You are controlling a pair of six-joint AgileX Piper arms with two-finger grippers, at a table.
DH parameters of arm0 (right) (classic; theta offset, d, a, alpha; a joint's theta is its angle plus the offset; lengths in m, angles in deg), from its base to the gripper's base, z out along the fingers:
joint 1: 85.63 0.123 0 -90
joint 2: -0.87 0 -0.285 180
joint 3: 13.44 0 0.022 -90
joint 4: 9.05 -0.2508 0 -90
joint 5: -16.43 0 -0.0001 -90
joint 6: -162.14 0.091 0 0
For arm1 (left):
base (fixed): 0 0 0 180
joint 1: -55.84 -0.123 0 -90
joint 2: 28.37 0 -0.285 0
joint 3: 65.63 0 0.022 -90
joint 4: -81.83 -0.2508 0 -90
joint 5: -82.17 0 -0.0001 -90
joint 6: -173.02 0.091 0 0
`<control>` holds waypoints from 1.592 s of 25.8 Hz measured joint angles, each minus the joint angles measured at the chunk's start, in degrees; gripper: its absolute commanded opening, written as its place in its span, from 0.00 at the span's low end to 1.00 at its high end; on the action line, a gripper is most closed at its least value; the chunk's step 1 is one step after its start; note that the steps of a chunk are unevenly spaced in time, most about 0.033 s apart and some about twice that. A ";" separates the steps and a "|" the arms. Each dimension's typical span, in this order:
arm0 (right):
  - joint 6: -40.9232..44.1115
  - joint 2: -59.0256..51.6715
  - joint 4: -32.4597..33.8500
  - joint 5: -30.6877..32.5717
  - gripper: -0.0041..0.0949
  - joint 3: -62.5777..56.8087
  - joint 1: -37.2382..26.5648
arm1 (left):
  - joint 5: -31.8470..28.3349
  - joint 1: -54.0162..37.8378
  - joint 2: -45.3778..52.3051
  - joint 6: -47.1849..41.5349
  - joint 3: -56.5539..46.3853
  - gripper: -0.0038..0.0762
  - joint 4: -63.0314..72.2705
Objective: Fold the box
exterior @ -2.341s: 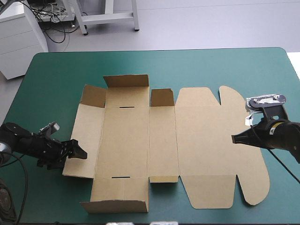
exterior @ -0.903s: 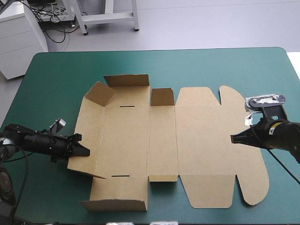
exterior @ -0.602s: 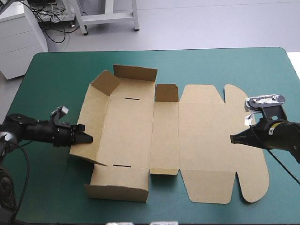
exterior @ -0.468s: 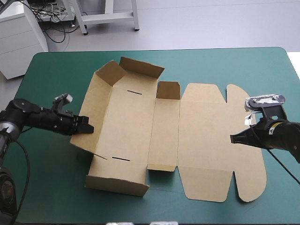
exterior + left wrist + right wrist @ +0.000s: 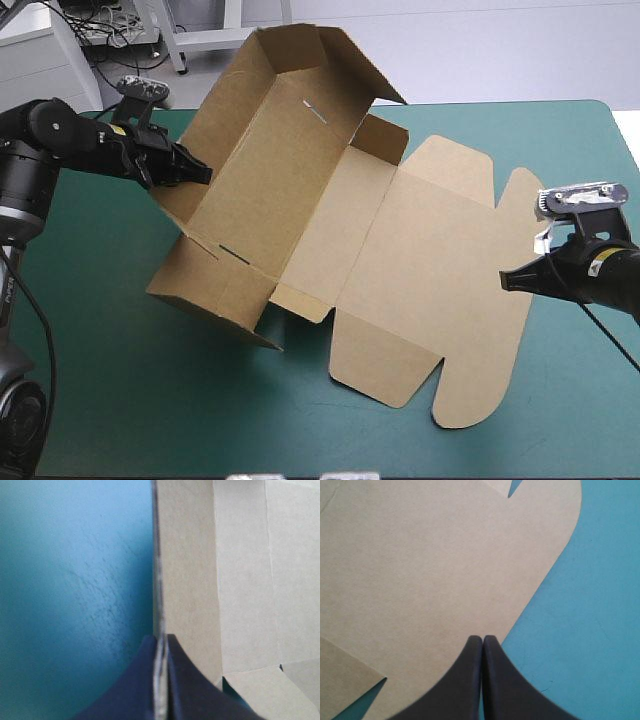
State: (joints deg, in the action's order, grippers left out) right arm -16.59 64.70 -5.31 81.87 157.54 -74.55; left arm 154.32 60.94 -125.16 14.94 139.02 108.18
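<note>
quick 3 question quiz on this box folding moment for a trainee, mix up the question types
1. True or false: the left gripper is shut on an edge of the box.
2. Which end of the box is raised off the table? A) the flat lid end B) the walled end at the left gripper C) neither end
3. Fill in: the right gripper, with its tip well above the lid, has its fingers ___ (open or shut).

Key: 1 true; 2 B; 3 shut
</note>
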 measured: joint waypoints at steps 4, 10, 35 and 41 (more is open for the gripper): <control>0.00 -0.02 0.86 1.75 0.02 2.27 0.00 | 0.11 2.60 -0.45 -0.35 4.55 0.01 -3.32; 0.00 -0.50 0.97 2.87 0.02 4.68 0.00 | 0.11 10.81 -0.45 -0.06 5.86 0.01 -14.84; 0.06 -3.67 -2.08 5.83 0.02 9.04 0.00 | -32.58 36.24 9.74 20.31 -24.11 0.01 -40.91; 0.24 -3.71 -3.73 5.83 0.02 9.04 0.00 | -39.80 37.64 12.60 20.28 -33.34 0.01 -45.30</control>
State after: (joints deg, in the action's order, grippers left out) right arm -16.35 60.99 -9.05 87.71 166.58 -74.55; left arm 114.52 98.58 -112.56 35.22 105.68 62.88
